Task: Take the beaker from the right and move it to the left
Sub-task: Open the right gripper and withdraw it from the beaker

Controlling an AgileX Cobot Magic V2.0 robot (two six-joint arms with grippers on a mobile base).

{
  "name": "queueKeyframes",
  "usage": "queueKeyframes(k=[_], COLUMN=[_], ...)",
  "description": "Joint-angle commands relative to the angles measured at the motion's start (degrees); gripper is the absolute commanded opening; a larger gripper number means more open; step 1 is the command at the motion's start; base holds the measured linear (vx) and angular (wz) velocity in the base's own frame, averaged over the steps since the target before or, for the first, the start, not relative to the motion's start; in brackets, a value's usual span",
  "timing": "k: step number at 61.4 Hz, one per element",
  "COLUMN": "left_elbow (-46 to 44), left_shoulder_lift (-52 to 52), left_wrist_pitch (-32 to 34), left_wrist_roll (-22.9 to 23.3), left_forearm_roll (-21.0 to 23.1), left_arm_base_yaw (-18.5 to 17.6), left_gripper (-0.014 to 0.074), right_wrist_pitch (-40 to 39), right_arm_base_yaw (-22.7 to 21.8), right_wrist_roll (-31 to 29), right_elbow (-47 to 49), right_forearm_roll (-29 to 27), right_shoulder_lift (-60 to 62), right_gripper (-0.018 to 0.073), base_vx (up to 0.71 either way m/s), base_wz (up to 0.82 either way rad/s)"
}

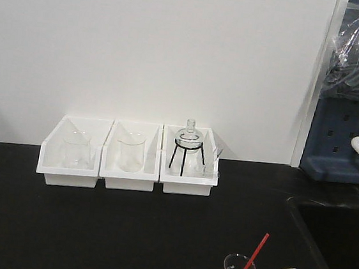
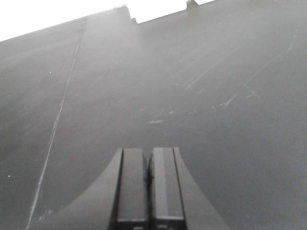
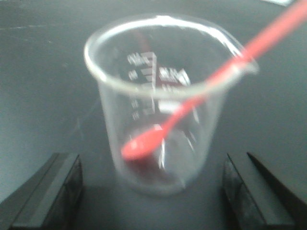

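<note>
1. The beaker [image 3: 158, 105] is standing upright on the black surface [image 1: 92, 228] near its front edge, toward the right, and is cut off by the bottom of the front view.
2. A red stick [image 3: 201, 91] with a spoon-shaped end is leaning inside the beaker, its bowl resting on the glass bottom and its stem sticking out over the spout.
3. The right gripper [image 3: 153, 191] is sitting low at the beaker, its fingers [image 3: 48, 191] spread wide, one on each side of the glass and neither touching it.
4. The left gripper [image 2: 148, 187] is pointing across bare surface, its two fingers pressed together with nothing between them.
5. Three white trays [image 1: 131, 168] are lining up in one row at the back edge, against the wall.
6. One plain beaker [image 1: 75, 149] is standing in the left tray and one [image 1: 131, 152] in the middle tray; both are hard to make out against the white.
7. One round flask [image 1: 189, 137] is sitting on a black tripod [image 1: 186, 158] in the right tray.
8. A sink [image 1: 341, 241] is showing at the right edge, partly cut off.
</note>
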State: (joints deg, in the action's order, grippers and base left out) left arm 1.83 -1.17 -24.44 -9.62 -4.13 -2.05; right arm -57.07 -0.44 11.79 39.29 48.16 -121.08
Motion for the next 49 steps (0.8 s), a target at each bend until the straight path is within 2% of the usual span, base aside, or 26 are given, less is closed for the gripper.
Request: queueKeyframes(k=[1,14,20,30,41,49], left_elbow=[1.1,1.1,1.1,1.1,1.1,1.1], left_shoulder_lift=[-0.4,-0.4,-0.4,-0.4,-0.4,-0.4], left_wrist_pitch=[4.4,4.4,4.4,4.4,4.4,4.4], left_wrist_roll=[0.1,0.1,0.1,0.1,0.1,0.1], left_forearm_roll=[0.0,0.0,0.0,0.0,0.0,0.0], left_arm_base_yaw=[-0.4,-0.4,-0.4,-0.4,-0.4,-0.4], left_gripper=[-0.0006,-0.0006,-0.0006,-0.0006,-0.0006,-0.0006], right_wrist_pitch=[-6.0,-12.6,-13.4,-1.5,16.8,29.2], right_arm_base_yaw=[-1.1,-2.0,-2.0,-2.0,-2.0,-2.0], right_wrist_roll=[-1.9,-3.1,-0.5,11.8,26.1,33.6], right_elbow=[-2.7,-11.6,-14.3,-14.9,-14.5,-14.5], right_forearm_roll=[-4.6,-9.2,-10.3,-9.6,-7.0,-1.4], right_shoulder_lift=[4.5,10.8,16.0,28.3,46.2,57.7], right_gripper=[0.0636,0.0579,0.051,0.0302,-0.0013,-0.0009], base_vx=[0.0,0.0,0.0,0.0,0.0,0.0], base_wz=[0.0,0.0,0.0,0.0,0.0,0.0])
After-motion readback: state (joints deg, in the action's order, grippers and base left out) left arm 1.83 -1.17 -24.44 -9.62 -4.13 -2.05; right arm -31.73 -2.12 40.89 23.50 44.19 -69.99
